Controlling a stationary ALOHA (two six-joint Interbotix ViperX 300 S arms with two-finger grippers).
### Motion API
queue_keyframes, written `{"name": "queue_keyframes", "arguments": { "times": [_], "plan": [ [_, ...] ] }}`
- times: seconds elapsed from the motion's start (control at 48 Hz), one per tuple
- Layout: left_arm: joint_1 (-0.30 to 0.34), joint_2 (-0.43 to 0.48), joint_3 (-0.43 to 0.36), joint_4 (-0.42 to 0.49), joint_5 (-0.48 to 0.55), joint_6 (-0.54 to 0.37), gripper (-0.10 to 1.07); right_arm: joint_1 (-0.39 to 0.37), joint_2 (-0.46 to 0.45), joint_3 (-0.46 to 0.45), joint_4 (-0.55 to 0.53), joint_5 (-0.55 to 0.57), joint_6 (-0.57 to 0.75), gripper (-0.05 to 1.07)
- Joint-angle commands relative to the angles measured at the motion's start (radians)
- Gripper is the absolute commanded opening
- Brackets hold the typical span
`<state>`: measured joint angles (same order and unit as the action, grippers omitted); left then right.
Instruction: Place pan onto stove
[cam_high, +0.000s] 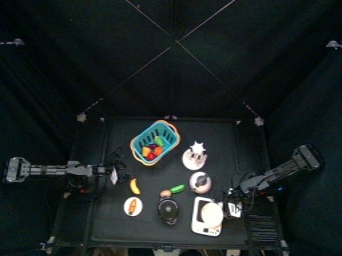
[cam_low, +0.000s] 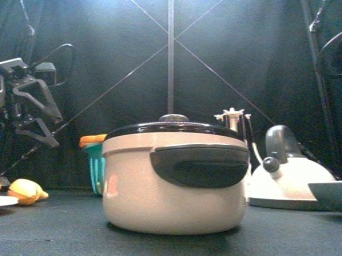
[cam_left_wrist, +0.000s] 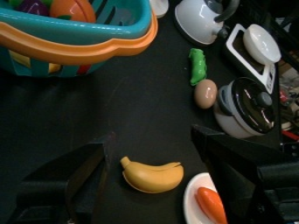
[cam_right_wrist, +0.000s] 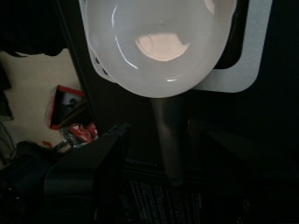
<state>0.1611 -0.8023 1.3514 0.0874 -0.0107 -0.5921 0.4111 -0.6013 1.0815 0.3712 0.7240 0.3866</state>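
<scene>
Black curtains hem in the small dark table (cam_high: 107, 215), crowded with toy kitchenware. At its right front corner the pan (cam_right_wrist: 160, 45) already sits on the white stove (cam_right_wrist: 242, 66), its bowl covering most of the top, its grey handle running out between the jaws of the right gripper (cam_right_wrist: 162, 144), which stand wide and grip nothing. The placing looks done; yet that arm is still moving in to close at the pan. The left gripper (cam_left_wrist: 146, 166) rests open above a banana (cam_left_wrist: 153, 173).
</scene>
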Motion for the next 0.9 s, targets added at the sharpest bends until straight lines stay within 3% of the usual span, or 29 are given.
{"name": "queue_keyframes", "arguments": {
  "times": [0.0, 0.875],
  "plan": [
    [0.003, 0.002, -0.017, -0.002, -0.008, 0.002, 1.01, -0.015, 0.012, -0.031, -0.032, -0.020, -0.005, 0.88],
    [0.003, 0.002, -0.009, 0.002, -0.005, 0.003, 1.01, -0.091, 0.137, -0.037, -0.153, -0.210, -0.005, 0.87]
  ]
}}
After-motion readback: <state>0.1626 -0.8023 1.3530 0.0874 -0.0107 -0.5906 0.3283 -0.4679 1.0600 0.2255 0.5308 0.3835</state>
